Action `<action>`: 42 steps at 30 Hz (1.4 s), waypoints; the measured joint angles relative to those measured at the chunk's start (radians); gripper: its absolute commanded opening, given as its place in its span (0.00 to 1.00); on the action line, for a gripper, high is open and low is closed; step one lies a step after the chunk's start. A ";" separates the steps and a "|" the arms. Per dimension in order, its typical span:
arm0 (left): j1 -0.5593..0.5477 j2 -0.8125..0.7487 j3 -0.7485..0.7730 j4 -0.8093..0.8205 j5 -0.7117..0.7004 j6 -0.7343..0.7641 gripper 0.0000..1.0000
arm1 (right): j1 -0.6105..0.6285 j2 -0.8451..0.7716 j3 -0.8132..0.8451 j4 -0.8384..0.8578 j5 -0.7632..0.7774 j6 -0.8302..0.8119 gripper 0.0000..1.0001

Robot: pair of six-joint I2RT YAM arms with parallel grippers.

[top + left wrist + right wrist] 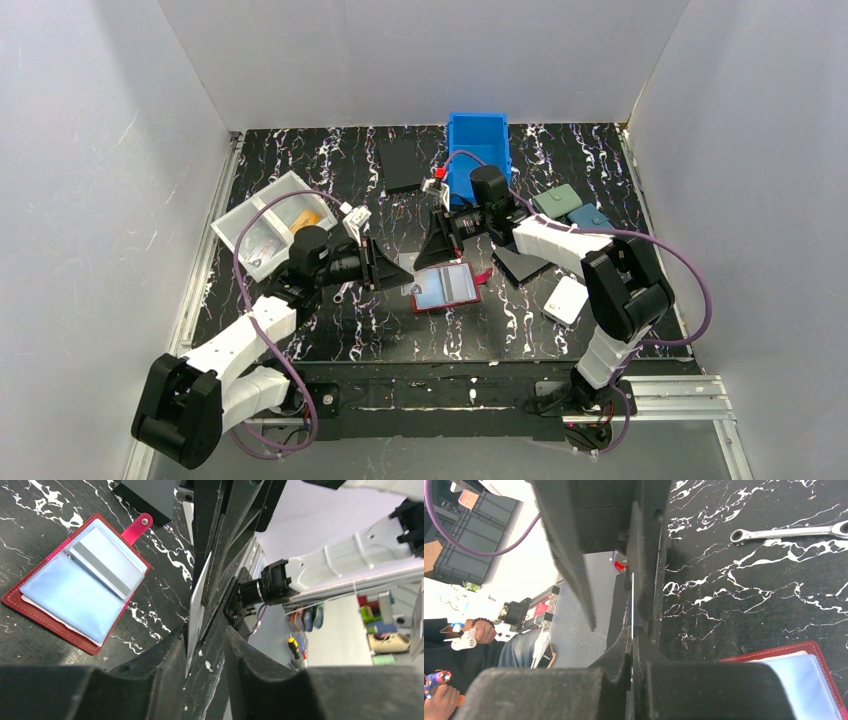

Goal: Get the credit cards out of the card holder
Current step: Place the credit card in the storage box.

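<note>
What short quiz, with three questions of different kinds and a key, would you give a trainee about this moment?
1. True or false: the red card holder lies closed.
2. Whose fingers are shut on the whitish card? A) the left arm's B) the right arm's C) neither arm's
3. Name the metal tool lying near the card holder.

Key: 1 false, it lies open, pockets up. 2 B, the right gripper pinches the card. 3 a wrench.
</note>
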 measured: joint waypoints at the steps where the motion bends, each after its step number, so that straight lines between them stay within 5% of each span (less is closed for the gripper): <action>1: 0.000 0.009 0.005 0.000 0.012 0.003 0.06 | 0.003 0.000 0.000 0.007 0.000 0.007 0.01; 4: 0.002 0.036 0.016 -0.002 0.038 0.007 0.00 | 0.005 0.000 0.000 0.018 -0.013 0.025 0.08; 8: 0.008 0.050 0.022 0.006 0.058 0.006 0.00 | 0.006 0.000 0.001 0.015 -0.006 0.041 0.72; 11: 0.040 0.035 0.022 -0.019 0.065 -0.001 0.00 | -0.004 -0.001 0.024 -0.098 0.044 -0.046 0.89; 17: 0.222 -0.161 0.005 -0.246 -0.036 -0.011 0.00 | -0.128 -0.032 0.116 -0.411 0.212 -0.333 0.94; 23: 0.441 -0.298 0.154 -0.689 -0.325 0.020 0.00 | -0.288 -0.190 -0.019 -0.408 0.253 -0.374 0.98; 31: 0.701 -0.194 0.334 -0.862 -0.645 -0.106 0.00 | -0.311 -0.225 -0.074 -0.374 0.251 -0.372 0.98; 42: 0.718 0.135 0.463 -0.920 -1.023 -0.536 0.00 | -0.311 -0.277 -0.107 -0.301 0.243 -0.322 0.98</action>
